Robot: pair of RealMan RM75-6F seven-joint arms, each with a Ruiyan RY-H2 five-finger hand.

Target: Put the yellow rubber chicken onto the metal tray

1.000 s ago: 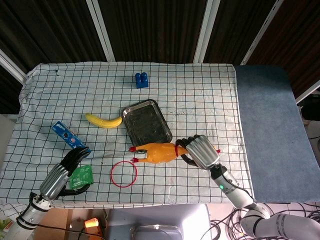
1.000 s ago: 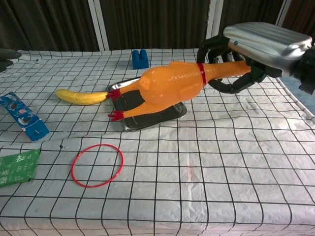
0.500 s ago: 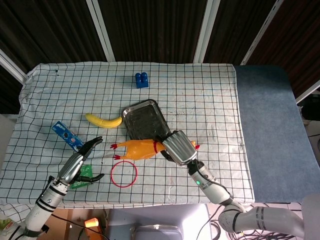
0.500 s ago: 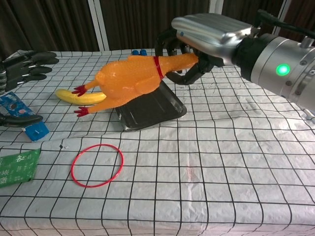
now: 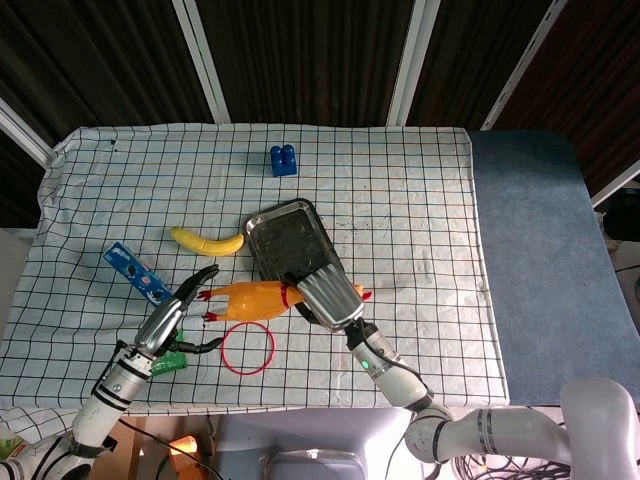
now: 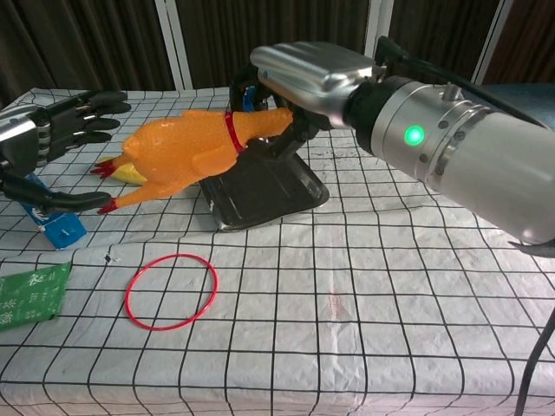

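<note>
Carrying the yellow rubber chicken (image 6: 186, 149) by its neck, the right hand (image 6: 303, 74) has swung leftward over the last second, so the toy now hangs in the air past the near-left corner of the metal tray (image 5: 292, 246) rather than just in front of it. Its fingers wrap the neck by the red collar. Over the same second the left hand (image 5: 172, 322) has moved across toward the chicken's red feet, fingers spread and holding nothing. This looks like a handover taking shape, or an overshoot; either way the chicken is off the tray and must still end up on it.

From the head view, the chicken's body sits between the tray and the red ring (image 5: 248, 348), with the banana (image 5: 208, 241) behind it. Only the chest view shows the toy clear of the cloth and tilted tail-down, with the left fingertips close by its feet; whether they touch, I cannot tell.
</note>
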